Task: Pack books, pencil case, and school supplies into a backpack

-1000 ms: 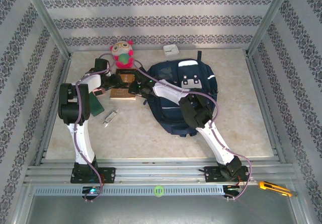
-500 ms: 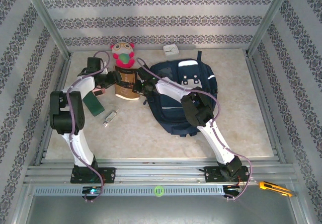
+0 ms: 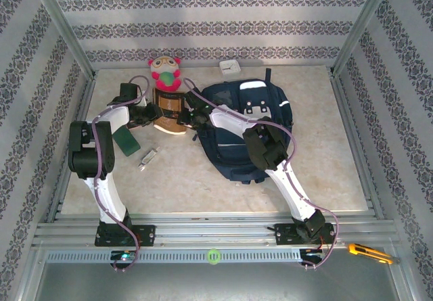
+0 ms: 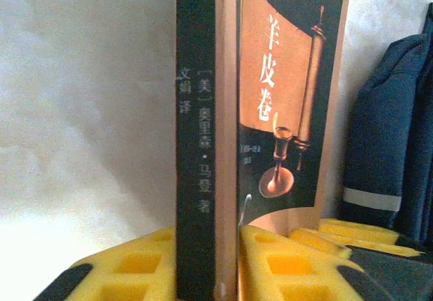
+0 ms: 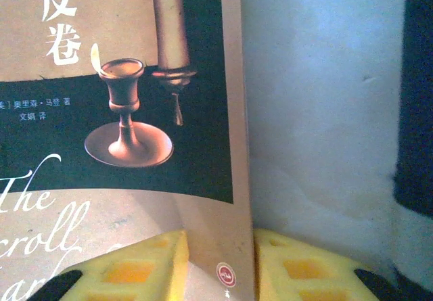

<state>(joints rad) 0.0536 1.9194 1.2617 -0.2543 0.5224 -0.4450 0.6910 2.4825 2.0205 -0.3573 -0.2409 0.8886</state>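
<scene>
- Top external view: a second ago the paperback [image 3: 169,107] lay flat on the table just left of the backpack [image 3: 247,128]. Now it stands tilted up on the table, held between my left pincer [image 3: 150,111] and my right pincer [image 3: 186,117]. My left arm has swung in towards the backpack and its jaws have closed. I judge the pickup not yet done; the paperback still rests on the table. A green flat piece [image 3: 125,141] waits on the table further left of the backpack, and a plush toy [image 3: 164,73] sits behind the paperback.
- Left wrist view: this shows what the overhead cannot. My left pincer [image 4: 206,274] is clamped across the spine, yellow pads [image 4: 135,267] flush on both sides, with the paperback [image 4: 284,111] upright. The backpack [image 4: 385,145] is close beyond its far edge.
- Right wrist view: my right pincer [image 5: 220,274] grips the opposite edge, one pad on the cover and one behind. The paperback [image 5: 122,111] shows its goblet picture and lettering, too small to read from above.
</scene>
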